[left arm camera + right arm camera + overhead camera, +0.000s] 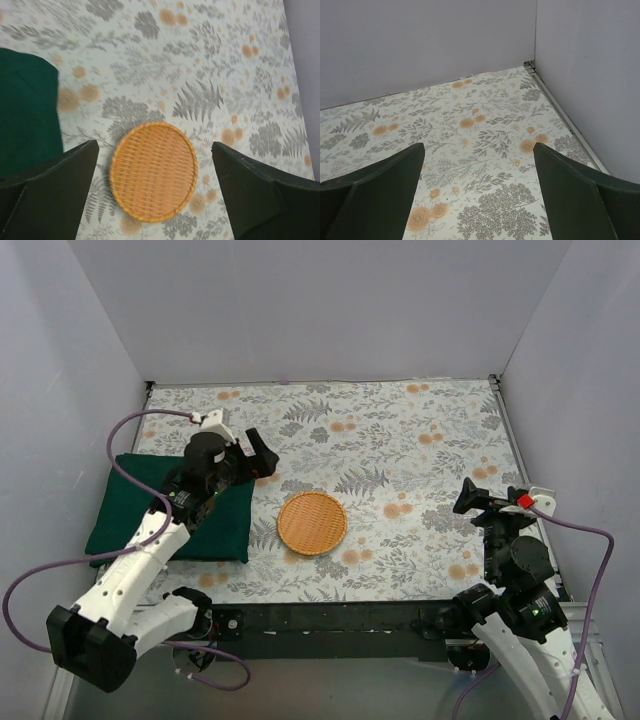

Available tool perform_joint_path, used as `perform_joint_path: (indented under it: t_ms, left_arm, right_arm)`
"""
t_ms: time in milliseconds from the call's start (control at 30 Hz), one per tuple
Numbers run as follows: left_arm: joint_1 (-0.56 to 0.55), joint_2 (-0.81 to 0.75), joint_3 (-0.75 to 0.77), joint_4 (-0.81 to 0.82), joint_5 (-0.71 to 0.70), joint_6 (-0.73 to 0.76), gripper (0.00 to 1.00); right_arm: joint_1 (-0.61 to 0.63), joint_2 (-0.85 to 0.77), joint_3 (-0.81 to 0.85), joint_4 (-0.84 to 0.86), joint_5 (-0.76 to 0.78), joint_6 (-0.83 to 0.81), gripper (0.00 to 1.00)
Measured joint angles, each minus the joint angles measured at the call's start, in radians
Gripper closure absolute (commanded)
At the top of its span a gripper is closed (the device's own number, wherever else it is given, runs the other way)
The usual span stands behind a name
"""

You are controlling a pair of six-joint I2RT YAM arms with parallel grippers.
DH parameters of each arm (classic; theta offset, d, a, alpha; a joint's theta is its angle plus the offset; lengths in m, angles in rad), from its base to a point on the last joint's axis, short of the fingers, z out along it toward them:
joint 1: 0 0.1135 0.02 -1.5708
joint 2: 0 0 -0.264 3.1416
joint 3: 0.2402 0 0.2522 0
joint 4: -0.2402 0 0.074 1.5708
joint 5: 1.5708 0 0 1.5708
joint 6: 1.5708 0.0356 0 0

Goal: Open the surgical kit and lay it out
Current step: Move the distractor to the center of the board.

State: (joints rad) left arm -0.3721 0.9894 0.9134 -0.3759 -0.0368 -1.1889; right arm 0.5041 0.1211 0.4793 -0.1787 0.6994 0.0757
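The surgical kit (225,530) is a folded dark green cloth bundle lying flat at the table's left side, and its edge shows as the green wrap (25,120) in the left wrist view. What it holds is hidden. My left arm reaches over the bundle. Beyond its right edge my left gripper (262,458) (154,145) hangs above the table, open with nothing between the fingers. My right gripper (470,498) (479,146) hovers at the right side of the table, open and empty, facing the back right corner.
A round woven orange basket (312,523) (152,170) lies on the floral tablecloth (400,440) near the middle, just right of the kit. Grey walls (420,40) close off the back and both sides. A metal strip (565,120) runs along the right edge.
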Motion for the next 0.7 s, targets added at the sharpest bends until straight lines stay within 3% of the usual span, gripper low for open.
perform_joint_path:
  t_ms: [400,700]
  left_arm:
    - [-0.528,0.299,0.053,-0.081,-0.018,-0.102,0.02]
    - [-0.772,0.55,0.124,-0.201,0.007,-0.097,0.02]
  right_arm:
    - [0.0,-0.005,-0.003,-0.002,-0.003,0.003,0.01]
    - [0.0,-0.005,-0.004,-0.002,0.001,0.003,0.01]
